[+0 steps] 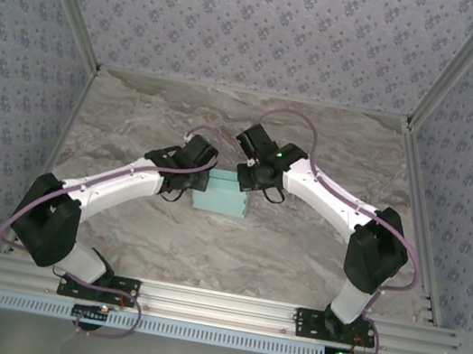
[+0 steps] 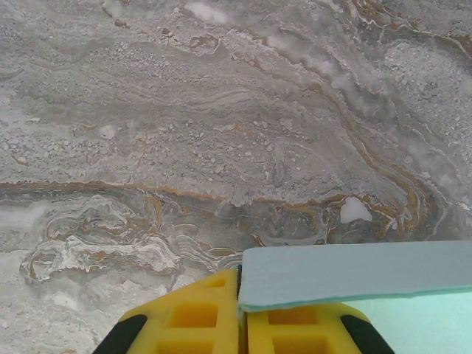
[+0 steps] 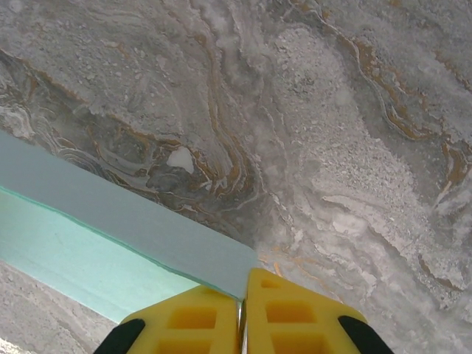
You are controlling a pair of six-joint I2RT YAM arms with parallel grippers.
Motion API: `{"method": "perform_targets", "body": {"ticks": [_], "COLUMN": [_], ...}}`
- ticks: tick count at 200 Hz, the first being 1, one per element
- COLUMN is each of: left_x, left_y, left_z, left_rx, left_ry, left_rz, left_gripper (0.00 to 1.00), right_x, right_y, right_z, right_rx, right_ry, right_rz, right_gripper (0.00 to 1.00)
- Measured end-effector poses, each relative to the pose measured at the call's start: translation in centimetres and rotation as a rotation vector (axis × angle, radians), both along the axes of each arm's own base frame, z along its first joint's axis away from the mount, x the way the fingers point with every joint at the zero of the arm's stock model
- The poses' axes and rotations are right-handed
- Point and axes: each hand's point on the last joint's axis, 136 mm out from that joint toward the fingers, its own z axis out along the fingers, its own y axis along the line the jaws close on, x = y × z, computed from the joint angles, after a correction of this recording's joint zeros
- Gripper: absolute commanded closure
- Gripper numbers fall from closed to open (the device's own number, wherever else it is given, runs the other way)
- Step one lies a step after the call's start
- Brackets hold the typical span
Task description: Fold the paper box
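Observation:
The pale aqua paper box (image 1: 219,197) is held just above the marble table between the two arms. My left gripper (image 2: 243,284) is shut on its left corner; the card edge (image 2: 354,273) runs off to the right from between the yellow fingers (image 2: 195,317). My right gripper (image 3: 243,291) is shut on the opposite corner, where the card (image 3: 133,221) stretches away to the left over a lighter aqua panel (image 3: 66,254). From above, both gripper heads meet at the box's top edge, the left gripper (image 1: 190,172) on its left and the right gripper (image 1: 250,179) on its right.
The marble tabletop (image 1: 138,114) spreads around the box. Patterned walls enclose it on three sides. An aluminium rail (image 1: 214,303) with the arm bases runs along the near edge.

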Motion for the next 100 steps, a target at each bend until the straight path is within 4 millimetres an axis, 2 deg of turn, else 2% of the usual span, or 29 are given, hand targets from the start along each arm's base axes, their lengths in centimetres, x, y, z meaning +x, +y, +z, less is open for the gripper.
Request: {"method": "perform_targets", "body": {"ticks": [61, 85, 100], "left_x": [-0.26, -0.31, -0.32], "left_y": [-0.14, 0.08, 0.23], "left_z": [0.16, 0.17, 0.11], "left_rx": [0.049, 0.06, 0.062], "left_ry": [-0.035, -0.041, -0.044], "left_rz": [0.006, 0.022, 0.034], "left_gripper": [0.93, 0.93, 0.93], "right_x": [-0.01, -0.07, -0.17], "right_y": [-0.11, 0.13, 0.29], "right_z": [-0.42, -0.64, -0.62], "right_rx": [0.035, 0.059, 0.075], "right_ry": [0.065, 0.092, 0.104], "right_rz": [-0.071, -0.101, -0.119], "right_gripper": [0.92, 0.89, 0.84]}}
